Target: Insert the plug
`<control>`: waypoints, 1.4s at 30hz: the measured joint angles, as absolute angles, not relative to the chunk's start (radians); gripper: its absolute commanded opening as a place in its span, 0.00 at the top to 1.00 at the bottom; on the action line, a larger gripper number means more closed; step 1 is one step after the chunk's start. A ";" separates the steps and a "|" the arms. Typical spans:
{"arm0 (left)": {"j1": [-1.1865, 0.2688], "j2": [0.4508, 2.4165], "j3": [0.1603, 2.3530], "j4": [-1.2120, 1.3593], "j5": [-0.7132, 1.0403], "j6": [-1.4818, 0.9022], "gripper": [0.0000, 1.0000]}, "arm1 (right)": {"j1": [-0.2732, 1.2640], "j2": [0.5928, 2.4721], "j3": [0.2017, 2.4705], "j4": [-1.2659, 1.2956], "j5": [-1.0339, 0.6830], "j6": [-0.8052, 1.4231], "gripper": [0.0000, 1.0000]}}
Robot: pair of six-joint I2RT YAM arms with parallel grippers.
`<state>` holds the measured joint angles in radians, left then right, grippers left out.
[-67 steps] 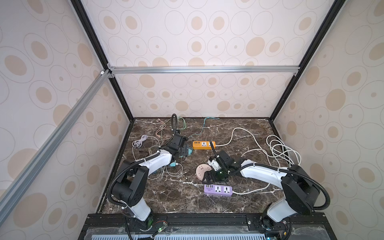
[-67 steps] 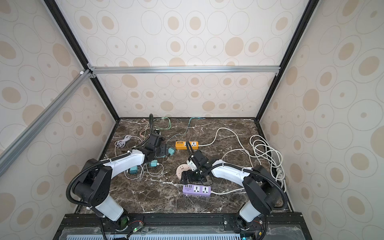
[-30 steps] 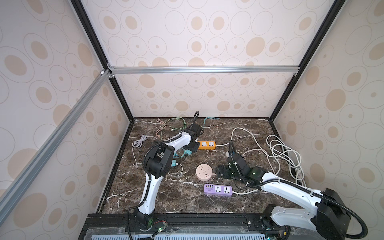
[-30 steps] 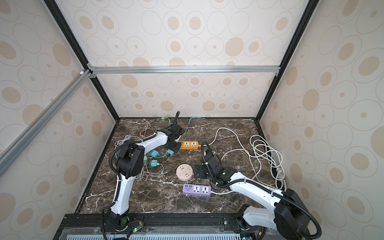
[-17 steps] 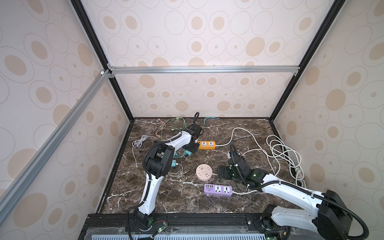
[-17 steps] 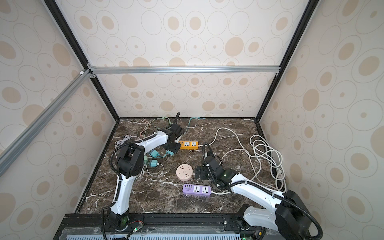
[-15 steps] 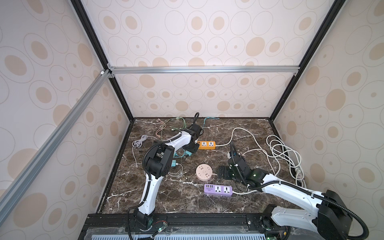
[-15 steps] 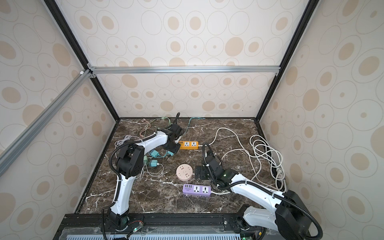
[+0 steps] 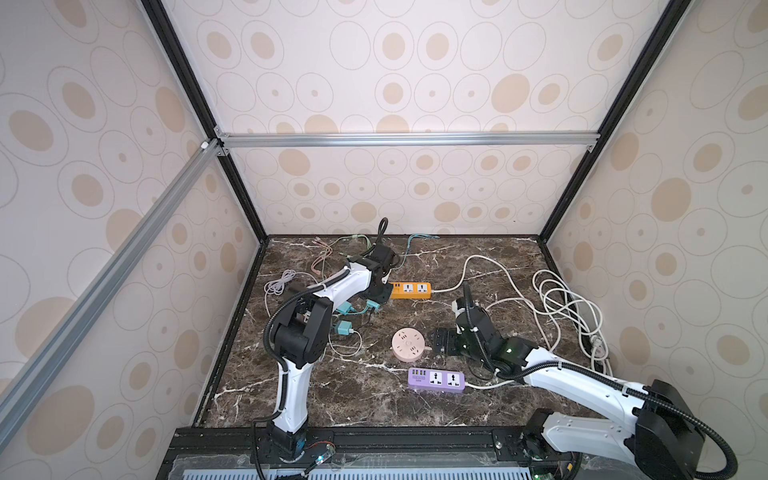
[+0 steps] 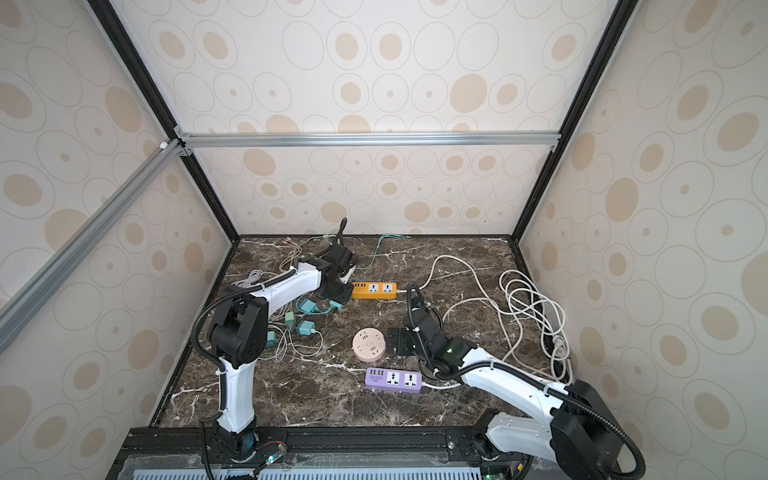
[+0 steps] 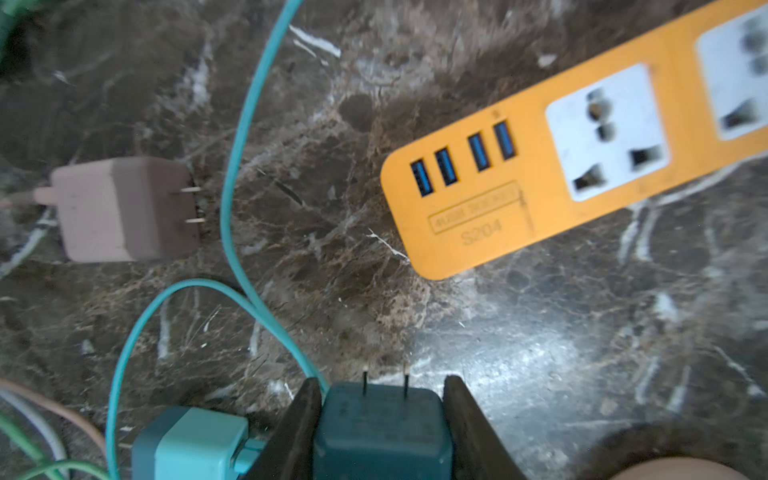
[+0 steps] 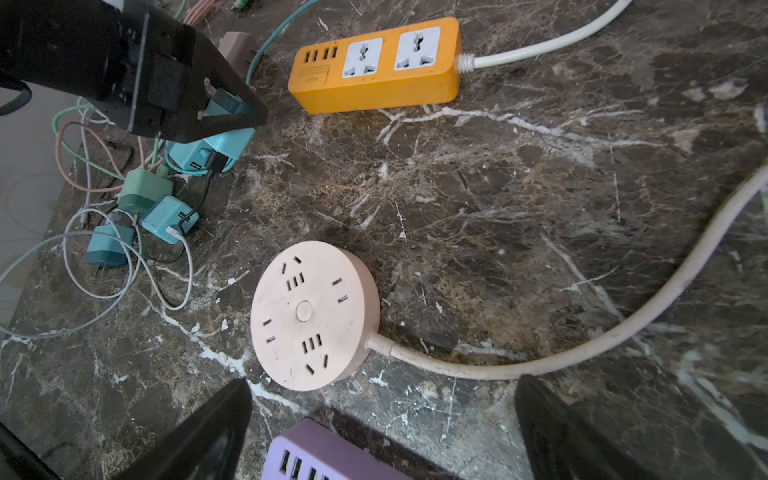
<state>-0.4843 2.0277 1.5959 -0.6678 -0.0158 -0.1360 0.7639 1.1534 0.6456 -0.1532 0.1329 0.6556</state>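
Observation:
My left gripper [image 11: 382,384] is shut on a dark teal plug [image 11: 380,428]. Its two prongs stick out past the fingertips, and its black cable [image 11: 232,174] loops away over the marble. The orange power strip [image 11: 540,183] lies ahead of the prongs, a short gap away, with its white sockets facing up. In both top views this gripper [image 9: 376,296] [image 10: 336,293] sits just left of the orange strip [image 9: 409,289] [image 10: 374,289]. My right gripper [image 12: 382,384] [image 9: 438,340] is open and empty, hovering right of the round pink socket [image 12: 313,320].
A purple power strip [image 9: 436,379] [image 12: 328,453] lies near the front. A pinkish adapter [image 11: 120,210], several teal and green adapters [image 12: 168,218] and thin cables clutter the left. Coiled white cable [image 9: 569,307] fills the right side.
Since two seconds ago the left arm has reached back to the orange strip's left end and the right gripper has drawn back from the round socket. Both are still moving.

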 measured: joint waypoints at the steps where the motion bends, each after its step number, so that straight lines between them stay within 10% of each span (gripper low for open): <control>1: -0.484 2.004 1.585 -0.655 -0.011 -0.144 1.00 | 0.764 1.153 0.646 -0.138 0.129 0.646 0.01; 18: -0.490 1.645 1.532 -0.451 0.078 -0.364 1.00 | 0.764 1.237 0.632 0.281 -0.097 0.400 0.03; 36: -0.476 1.487 1.555 -0.351 0.179 -0.423 1.00 | 0.788 1.840 0.829 0.810 -0.233 0.261 0.05; 40: -0.466 1.467 1.555 -0.351 0.182 -0.426 1.00 | 0.798 1.931 0.927 0.889 -0.228 0.261 0.13; 42: -0.458 1.459 1.554 -0.351 0.182 -0.428 1.00 | 0.810 1.963 0.972 0.918 -0.221 0.256 0.33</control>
